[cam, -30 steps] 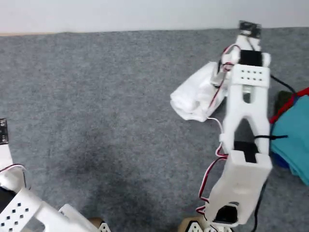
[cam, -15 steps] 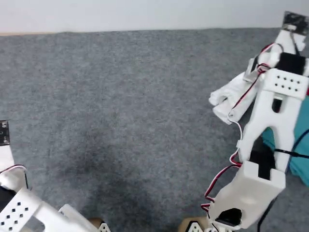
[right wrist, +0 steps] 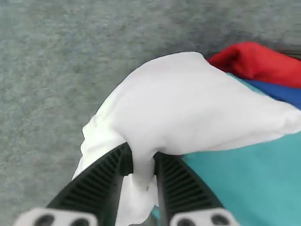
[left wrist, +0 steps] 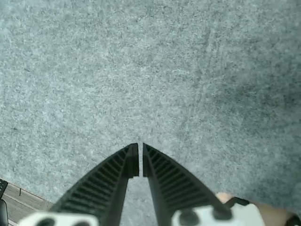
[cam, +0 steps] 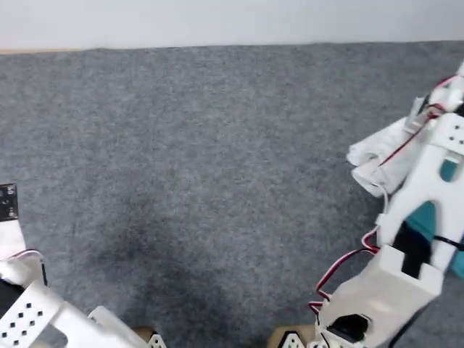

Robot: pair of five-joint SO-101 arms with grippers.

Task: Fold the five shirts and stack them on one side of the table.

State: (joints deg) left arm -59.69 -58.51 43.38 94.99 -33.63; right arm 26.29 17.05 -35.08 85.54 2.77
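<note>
My right gripper [right wrist: 141, 162] is shut on a folded white shirt [right wrist: 188, 113], which hangs bunched from its black fingers. In the high view the white shirt [cam: 380, 156] is at the table's right edge, under the right arm. Beneath it lies a stack with a teal shirt [right wrist: 244, 188], a blue shirt [right wrist: 284, 94] and a red shirt [right wrist: 258, 63]. A strip of the teal shirt [cam: 420, 217] shows through the arm in the high view. My left gripper [left wrist: 140, 155] is shut, with nothing in it, above bare grey carpet at the table's front left.
Grey carpet [cam: 203, 159] covers the table, with open room across the left and middle. A pale wall edge [cam: 217, 22] runs along the back. The left arm's white body [cam: 29, 312] sits at the front left corner.
The right arm has swung to the right with the white shirt in its gripper, from the table's right-centre to over the stack at the right edge. The left arm has hardly moved.
</note>
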